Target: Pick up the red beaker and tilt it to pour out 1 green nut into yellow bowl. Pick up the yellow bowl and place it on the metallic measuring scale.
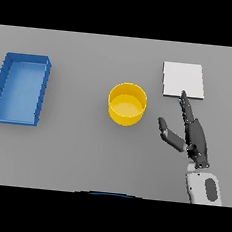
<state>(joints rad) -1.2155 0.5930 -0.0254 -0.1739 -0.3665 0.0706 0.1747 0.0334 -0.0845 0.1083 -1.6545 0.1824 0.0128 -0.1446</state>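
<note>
Reaching toward the yellow bowl (126, 104), the right hand (194, 135) has its fingers straight and together, thumb spread toward the bowl, and it holds nothing. The bowl stands upright between the blue tray (20, 88) and the metallic measuring scale (183, 80), close to the hand but not touching. No red beaker and no green nut show anywhere, so I judge the pour cannot be checked. If the thumb pushes the rim before closing, the bowl may slide or tip.
</note>
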